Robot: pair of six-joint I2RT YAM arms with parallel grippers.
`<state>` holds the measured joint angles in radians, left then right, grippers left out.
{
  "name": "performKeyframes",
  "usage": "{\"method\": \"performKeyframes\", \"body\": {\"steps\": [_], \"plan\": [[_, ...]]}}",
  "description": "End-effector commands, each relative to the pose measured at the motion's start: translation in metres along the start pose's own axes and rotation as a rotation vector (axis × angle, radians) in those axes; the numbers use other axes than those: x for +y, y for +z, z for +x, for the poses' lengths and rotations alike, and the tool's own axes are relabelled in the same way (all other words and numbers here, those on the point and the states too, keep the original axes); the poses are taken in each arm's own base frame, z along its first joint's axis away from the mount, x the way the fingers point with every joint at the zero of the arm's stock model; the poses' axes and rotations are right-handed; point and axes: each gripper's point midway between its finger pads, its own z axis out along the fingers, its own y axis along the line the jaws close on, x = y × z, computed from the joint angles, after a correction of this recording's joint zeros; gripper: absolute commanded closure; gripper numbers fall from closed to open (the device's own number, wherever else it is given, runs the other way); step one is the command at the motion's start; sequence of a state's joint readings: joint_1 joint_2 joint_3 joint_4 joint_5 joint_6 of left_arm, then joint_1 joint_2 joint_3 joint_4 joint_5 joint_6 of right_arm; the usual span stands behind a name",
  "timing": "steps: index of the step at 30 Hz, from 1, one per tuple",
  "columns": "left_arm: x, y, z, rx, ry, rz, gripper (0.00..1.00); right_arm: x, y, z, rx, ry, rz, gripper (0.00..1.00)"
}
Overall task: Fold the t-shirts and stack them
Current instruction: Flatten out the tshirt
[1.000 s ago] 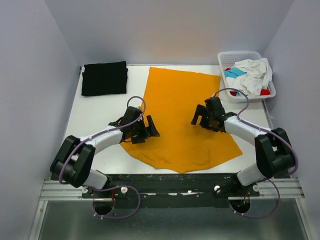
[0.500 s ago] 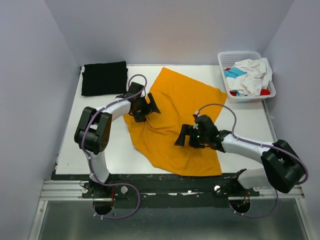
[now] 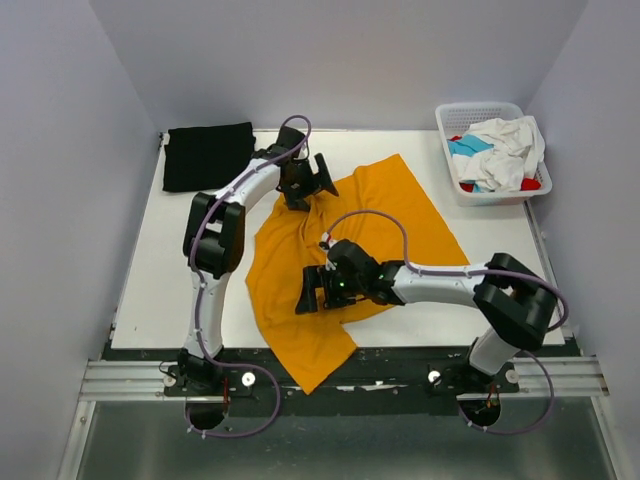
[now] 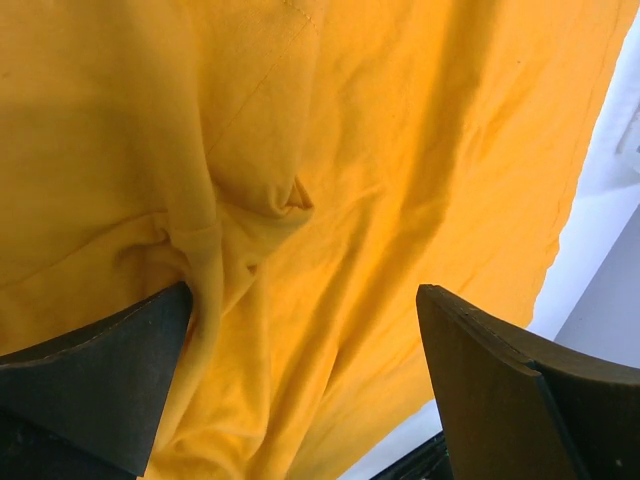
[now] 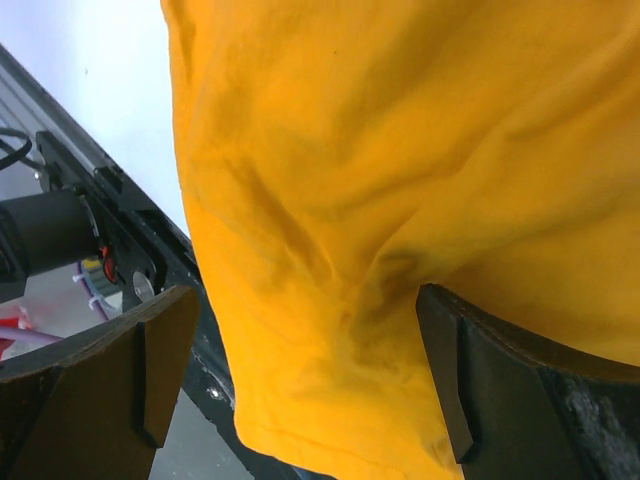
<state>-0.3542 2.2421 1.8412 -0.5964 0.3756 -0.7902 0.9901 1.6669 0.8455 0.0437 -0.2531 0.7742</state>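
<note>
In the top view the left gripper (image 3: 322, 182) and right gripper (image 3: 310, 297) cover parts of the orange shirt (image 3: 405, 215); whether either touches the cloth cannot be told. In the basket (image 3: 478, 108), the teal shirt (image 3: 465, 147) and red shirt (image 3: 531, 184) show only as scraps beside the white shirt (image 3: 508, 140). Both wrist views cut off the orange shirt and the fingers (image 4: 100, 390) at their edges.

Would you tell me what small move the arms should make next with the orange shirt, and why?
Probably lower the right gripper and close it on the orange shirt. It and the left gripper are open and hold nothing, while the shirt lies bunched, its near corner over the table's front edge; it needs pulling flat before folding.
</note>
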Motion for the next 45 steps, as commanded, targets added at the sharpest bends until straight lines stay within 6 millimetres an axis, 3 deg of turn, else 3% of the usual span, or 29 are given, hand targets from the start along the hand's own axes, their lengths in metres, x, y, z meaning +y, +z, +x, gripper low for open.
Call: {"method": "performKeyframes", "body": {"steps": [1, 4, 7, 10, 15, 17, 21, 27, 32, 39, 42, 45], "plan": [[-0.026, -0.074, -0.017, -0.133, 0.102, -0.012, 0.01, -0.002, -0.033, -0.035, -0.148, -0.059, 0.127, 0.00], [-0.013, -0.113, -0.013, -0.262, 0.100, -0.079, 0.01, -0.029, -0.075, -0.068, -0.355, -0.048, 0.329, 0.00], [0.004, -0.122, 0.021, -0.295, 0.085, -0.024, 0.01, -0.062, -0.115, -0.091, -0.511, 0.038, 0.505, 0.00], [0.016, -0.123, 0.061, -0.259, 0.055, 0.047, 0.01, -0.095, -0.139, -0.121, -0.606, 0.115, 0.590, 0.00], [0.022, -0.097, 0.112, -0.103, 0.045, 0.145, 0.01, -0.158, -0.140, -0.173, -0.618, 0.192, 0.678, 0.00], [0.029, -0.085, 0.115, -0.071, 0.041, 0.116, 0.01, -0.179, -0.132, -0.192, -0.602, 0.243, 0.698, 0.00], [0.043, -0.066, 0.107, -0.050, 0.013, 0.026, 0.01, -0.216, -0.106, -0.209, -0.545, 0.286, 0.722, 0.00], [0.049, -0.044, 0.079, -0.018, -0.031, -0.028, 0.01, -0.261, -0.089, -0.197, -0.496, 0.381, 0.740, 0.03], [0.060, -0.025, 0.063, 0.057, -0.103, -0.048, 0.01, -0.275, -0.104, -0.162, -0.483, 0.438, 0.772, 0.03], [0.056, -0.015, 0.029, 0.098, -0.112, -0.047, 0.01, -0.259, -0.123, -0.091, -0.455, 0.571, 0.712, 0.01], [0.051, -0.013, 0.016, 0.104, -0.100, -0.052, 0.01, -0.250, -0.128, -0.071, -0.455, 0.599, 0.663, 0.00], [0.050, -0.014, 0.011, 0.128, -0.119, -0.061, 0.01, -0.246, -0.135, -0.074, -0.484, 0.589, 0.660, 0.00]]}}
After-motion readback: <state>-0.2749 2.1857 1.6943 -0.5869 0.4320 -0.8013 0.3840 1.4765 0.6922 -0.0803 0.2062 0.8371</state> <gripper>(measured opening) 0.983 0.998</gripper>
